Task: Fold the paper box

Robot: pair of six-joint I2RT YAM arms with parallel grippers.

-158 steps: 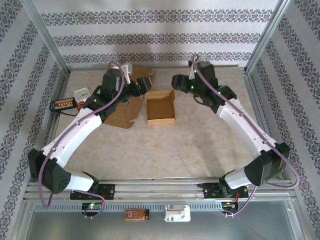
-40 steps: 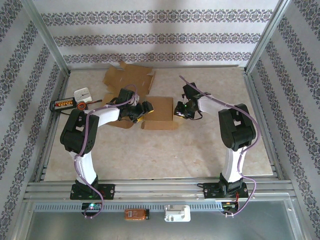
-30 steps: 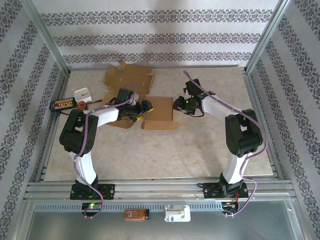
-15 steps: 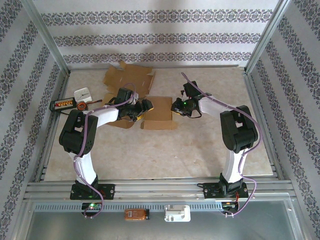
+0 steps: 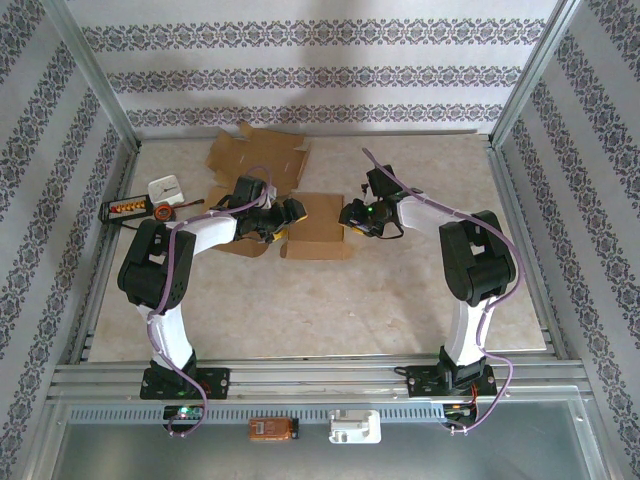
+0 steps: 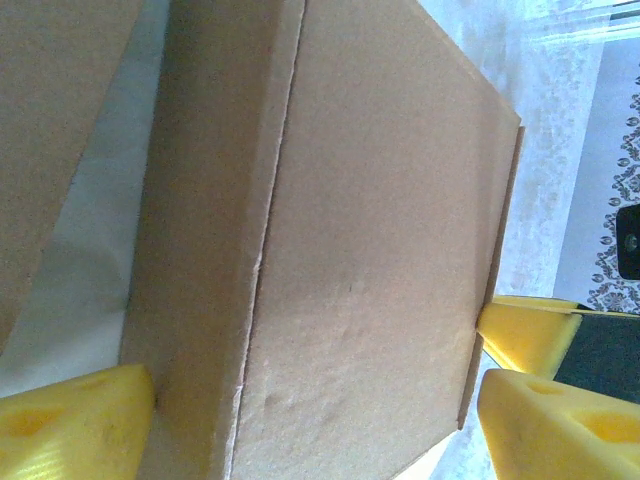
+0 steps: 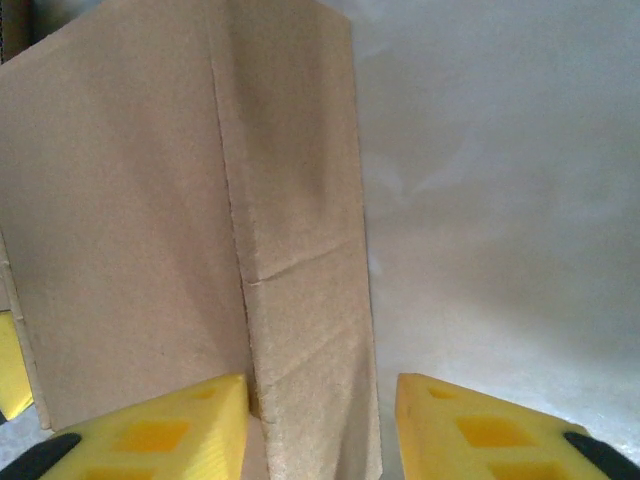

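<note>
Purple-patterned wallpaper walls in a pale marbled counter [image 5: 400,290]. Near its middle, toward the back, sits a brown cardboard box [image 5: 316,226] with its lid lying flat across the top. Loose flat brown cardboard sheets [image 5: 255,155] lie just behind it to the left.

The left gripper [image 5: 287,216] is at the box's left edge with its jaws spread wide. One yellow foam finger [image 6: 80,425] rests against the box's side wall. The other [image 6: 560,425] is just beside the lid's free edge, with a thin gap showing.

The right gripper [image 5: 348,214] is at the box's right edge, also open. Its jaws straddle the creased side wall: one finger [image 7: 160,430] touches the cardboard, the other [image 7: 480,430] stands clear over bare counter.
</note>
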